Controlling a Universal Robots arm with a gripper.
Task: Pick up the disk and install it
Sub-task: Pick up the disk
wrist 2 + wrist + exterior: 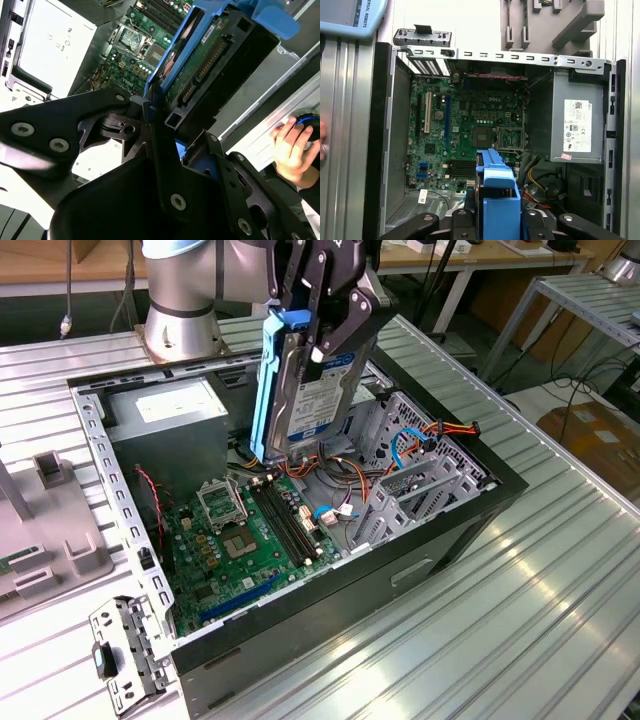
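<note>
The black gripper (322, 325) pinches a dark metal disk (318, 405) — white label, blue rails — above the open black case (440, 535) holding green motherboard (250, 540), grey power-supply box (170, 415).

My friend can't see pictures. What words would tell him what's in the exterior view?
A robot gripper holds the disk upright, a blue rail along its side, over an open computer case lying on a ribbed metal table. Inside the case are a green motherboard, a grey power supply box and coloured cables.
</note>
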